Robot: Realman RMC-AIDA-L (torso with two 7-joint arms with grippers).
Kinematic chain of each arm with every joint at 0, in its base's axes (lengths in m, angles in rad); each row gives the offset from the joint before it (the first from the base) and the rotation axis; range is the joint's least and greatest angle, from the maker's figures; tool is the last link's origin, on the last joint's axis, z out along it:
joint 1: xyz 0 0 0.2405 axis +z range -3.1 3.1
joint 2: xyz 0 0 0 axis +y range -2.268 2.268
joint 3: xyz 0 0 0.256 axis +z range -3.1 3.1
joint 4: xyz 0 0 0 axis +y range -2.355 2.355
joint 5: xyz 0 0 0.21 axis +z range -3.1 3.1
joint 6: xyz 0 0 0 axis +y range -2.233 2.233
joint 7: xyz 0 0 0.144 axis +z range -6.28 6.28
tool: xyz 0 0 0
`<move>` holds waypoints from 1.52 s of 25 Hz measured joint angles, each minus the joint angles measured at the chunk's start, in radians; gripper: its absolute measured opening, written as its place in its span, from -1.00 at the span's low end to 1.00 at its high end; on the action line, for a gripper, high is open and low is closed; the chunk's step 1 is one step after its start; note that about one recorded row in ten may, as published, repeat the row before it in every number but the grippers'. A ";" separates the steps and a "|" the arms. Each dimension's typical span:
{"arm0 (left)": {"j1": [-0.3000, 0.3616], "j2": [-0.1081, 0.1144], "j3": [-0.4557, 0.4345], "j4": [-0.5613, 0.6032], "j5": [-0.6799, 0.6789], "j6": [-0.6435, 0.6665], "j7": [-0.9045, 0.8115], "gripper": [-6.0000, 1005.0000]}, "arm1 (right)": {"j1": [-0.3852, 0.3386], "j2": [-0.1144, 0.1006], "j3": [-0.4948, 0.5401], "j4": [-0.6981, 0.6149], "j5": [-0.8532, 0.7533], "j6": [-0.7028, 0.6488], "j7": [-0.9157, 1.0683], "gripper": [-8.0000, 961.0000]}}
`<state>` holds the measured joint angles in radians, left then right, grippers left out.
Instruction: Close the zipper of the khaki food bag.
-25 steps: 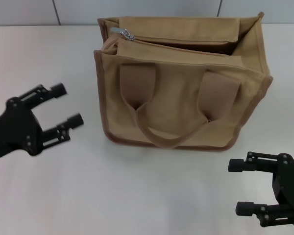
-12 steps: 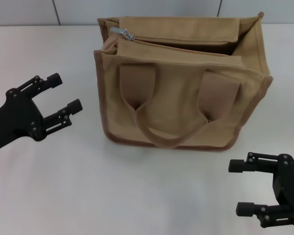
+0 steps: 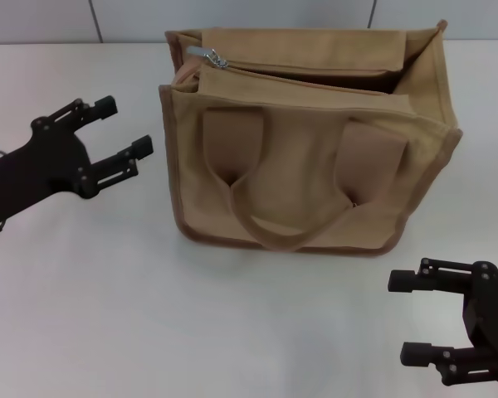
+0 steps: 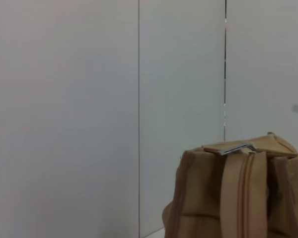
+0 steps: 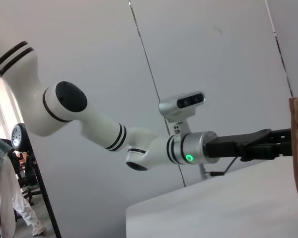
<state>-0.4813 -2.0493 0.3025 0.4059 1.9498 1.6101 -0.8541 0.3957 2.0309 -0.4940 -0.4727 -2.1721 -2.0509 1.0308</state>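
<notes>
Still early | khaki food bag point(image 3: 307, 141) upper centre of frame on worktop point(image 3: 149, 315); zipper point(image 3: 209, 56) unclosed, pull at upper-left end | our left pincer point(image 3: 116, 137) left of bag, spread wide, empty | right pincer point(image 3: 419, 319) lower right, spread, empty, parked.
</notes>
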 joint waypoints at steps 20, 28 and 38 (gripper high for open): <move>-0.105 -0.020 0.001 -0.016 0.009 -0.084 0.027 0.54 | 0.005 0.002 0.000 0.003 0.013 0.000 -0.002 0.64; -0.103 -0.020 0.001 -0.029 0.005 -0.082 0.027 0.43 | 0.007 0.002 0.000 0.003 0.014 -0.006 -0.002 0.64; -0.107 -0.021 -0.005 -0.035 0.001 -0.080 0.027 -0.39 | 0.008 0.005 0.000 0.003 0.014 -0.013 -0.002 0.64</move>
<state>-0.5880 -2.0699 0.2971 0.3707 1.9507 1.5302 -0.8267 0.4042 2.0361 -0.4939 -0.4693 -2.1582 -2.0641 1.0292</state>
